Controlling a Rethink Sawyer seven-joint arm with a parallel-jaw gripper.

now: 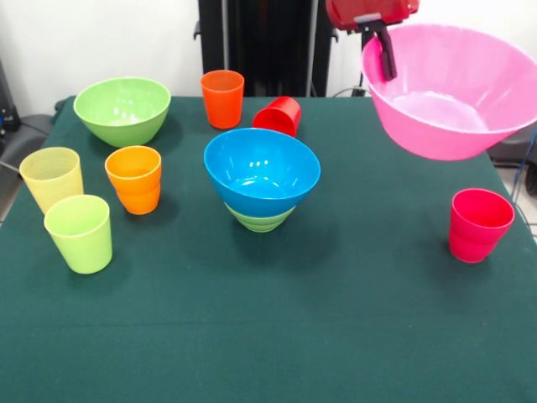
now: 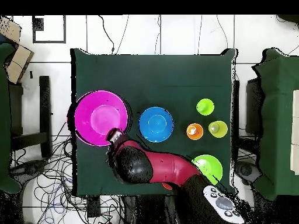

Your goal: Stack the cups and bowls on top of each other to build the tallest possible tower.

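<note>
From the front, your gripper (image 1: 386, 52) is clamped on the rim of the big pink bowl (image 1: 453, 96), which hangs tilted in the air above the table (image 1: 268, 336) near the pinkish-red cup (image 1: 478, 224). The blue bowl (image 1: 261, 168) sits nested in a small green bowl (image 1: 260, 218) mid-table. Overhead, the pink bowl (image 2: 100, 116) sits beside the blue bowl (image 2: 156, 124), with the arm (image 2: 152, 166) reaching to its rim.

Dark green cloth-covered table (image 1: 268, 353); white wall (image 1: 101, 42) behind; pale tiled floor (image 2: 175, 35) with tangled black cables (image 2: 52, 186) beside it.
</note>
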